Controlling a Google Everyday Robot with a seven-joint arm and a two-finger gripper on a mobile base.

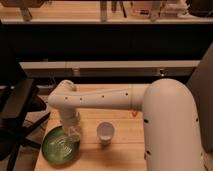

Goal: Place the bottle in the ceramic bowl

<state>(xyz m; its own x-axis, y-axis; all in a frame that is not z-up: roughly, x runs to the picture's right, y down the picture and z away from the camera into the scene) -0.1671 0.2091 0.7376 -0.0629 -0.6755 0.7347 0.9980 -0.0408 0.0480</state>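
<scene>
The green ceramic bowl [56,149] sits at the front left of the wooden table. My white arm reaches across from the right and bends down over it. The gripper [73,129] hangs just above the bowl's right rim, shut on the pale translucent bottle [75,134]. The bottle points downward, its lower end over the inside edge of the bowl. The wrist hides its upper part.
A small white cup [105,132] stands on the table [125,150] just right of the bowl. A small red object [133,114] lies near the arm's base. A black chair [17,107] stands off the table's left edge; dark shelving runs behind.
</scene>
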